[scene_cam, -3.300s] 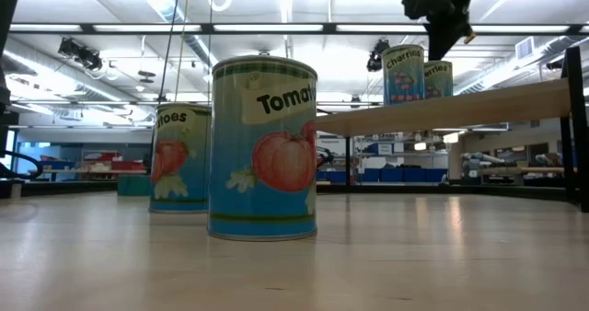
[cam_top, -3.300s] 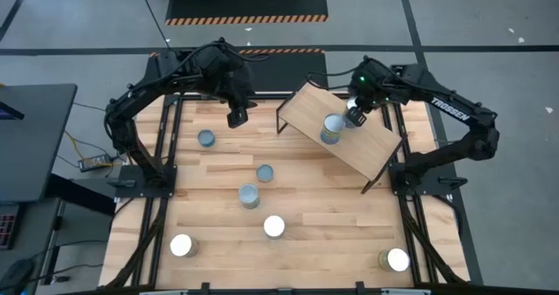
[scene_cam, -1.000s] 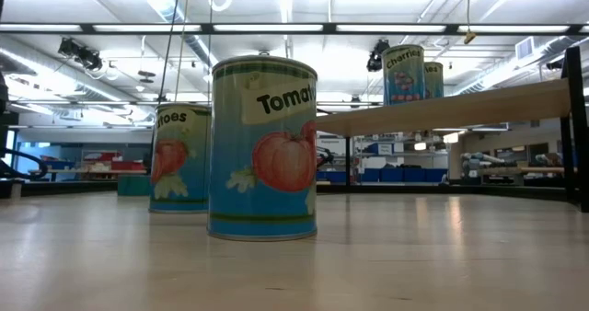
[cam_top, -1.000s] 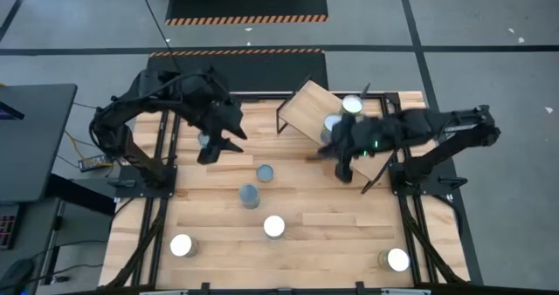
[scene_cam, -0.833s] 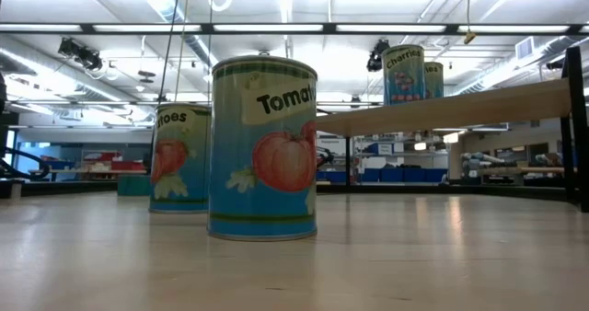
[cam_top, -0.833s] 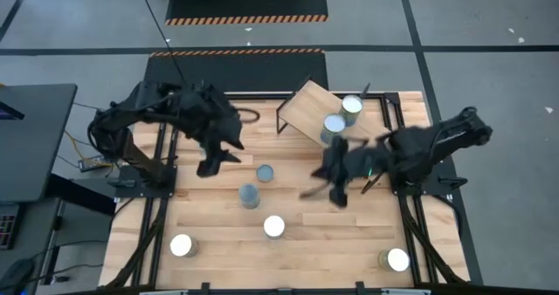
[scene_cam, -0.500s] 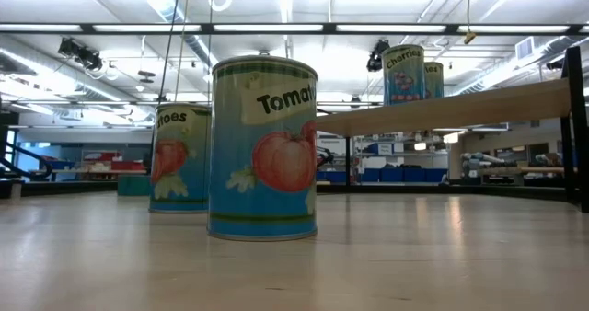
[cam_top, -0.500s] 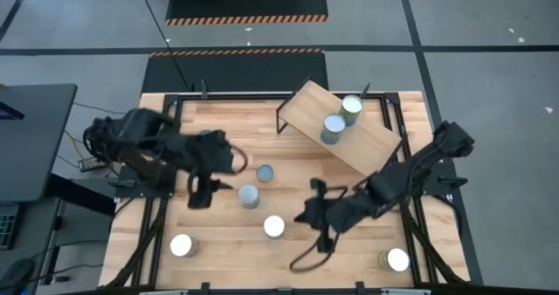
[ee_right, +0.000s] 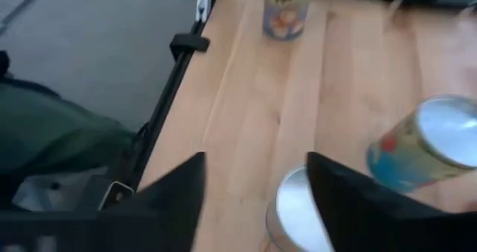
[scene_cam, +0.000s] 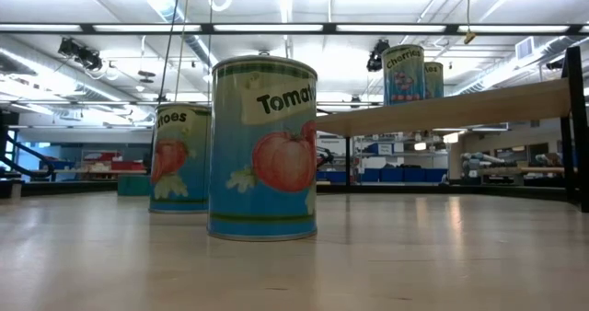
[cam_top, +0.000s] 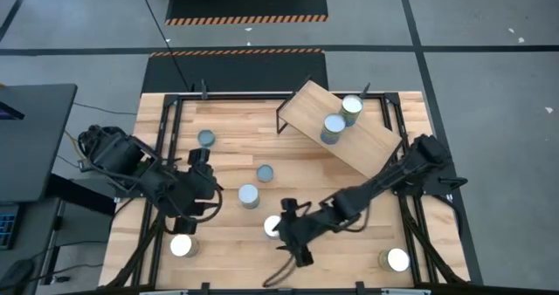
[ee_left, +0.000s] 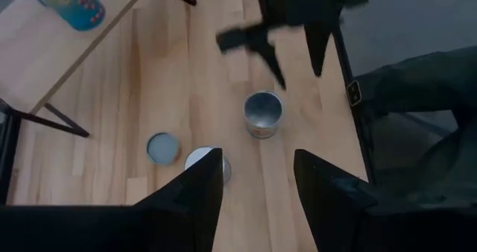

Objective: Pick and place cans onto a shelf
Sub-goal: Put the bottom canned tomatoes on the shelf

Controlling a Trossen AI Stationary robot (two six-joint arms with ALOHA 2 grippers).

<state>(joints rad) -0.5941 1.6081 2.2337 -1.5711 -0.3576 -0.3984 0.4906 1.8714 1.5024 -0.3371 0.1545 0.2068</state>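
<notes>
From above, two small tins with pale round tops [cam_top: 333, 125] stand on the tilted light-wood shelf on a thin black frame [cam_top: 377, 147]; six more dot the plank desk [cam_top: 341, 258]. The left gripper [cam_top: 186, 226] hangs by the front-left tin [cam_top: 182, 245], the right gripper [cam_top: 292, 245] beside a white-topped tin [cam_top: 272, 227]

At desk level, the tomato-labelled tin [scene_cam: 263, 146] looks rigid, fairly heavy and paper-wrapped; I'd pinch mid-wall

Both wrist views show released, empty fingers [ee_left: 195, 191]
</notes>
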